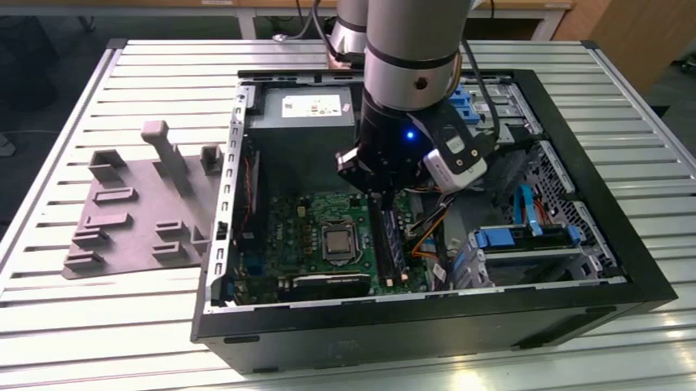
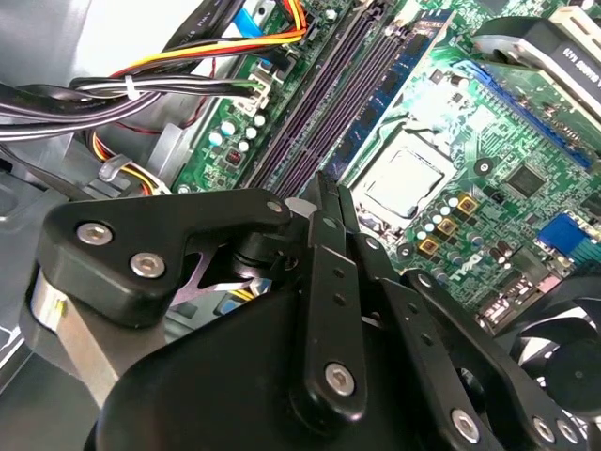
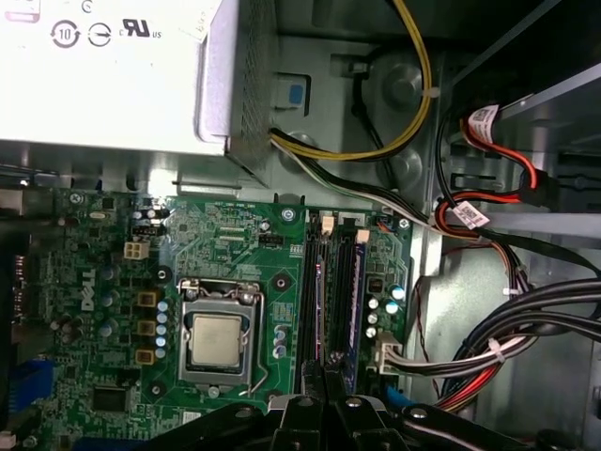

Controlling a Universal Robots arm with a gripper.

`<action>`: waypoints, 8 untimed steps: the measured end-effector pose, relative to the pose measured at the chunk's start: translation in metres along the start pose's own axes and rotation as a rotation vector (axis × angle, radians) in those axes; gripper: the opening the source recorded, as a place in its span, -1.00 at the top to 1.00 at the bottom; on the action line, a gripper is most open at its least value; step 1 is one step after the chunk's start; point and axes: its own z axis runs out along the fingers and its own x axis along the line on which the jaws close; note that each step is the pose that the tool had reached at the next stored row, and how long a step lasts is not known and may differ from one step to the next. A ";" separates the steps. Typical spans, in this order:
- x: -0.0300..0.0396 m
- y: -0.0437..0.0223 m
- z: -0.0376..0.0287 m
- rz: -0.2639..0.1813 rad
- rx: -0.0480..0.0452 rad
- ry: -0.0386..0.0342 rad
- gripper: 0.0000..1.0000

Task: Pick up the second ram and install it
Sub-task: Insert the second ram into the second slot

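While clamped on second ram [image 3: 322,282] | gripper [image 3: 324,376] directly above it | over motherboard [image 3: 225,235] slots

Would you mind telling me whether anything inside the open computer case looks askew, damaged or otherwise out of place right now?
Nothing stands out. The gripper is over the RAM slots on the motherboard, beside the processor. In the first wrist view a stick sits straight in the slots, level with its neighbours. The cables lie off the board, and the grey holder sits flat beside the case.
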 end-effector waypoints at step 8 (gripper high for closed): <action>0.0000 0.0002 0.0047 0.000 0.0000 0.0000 0.76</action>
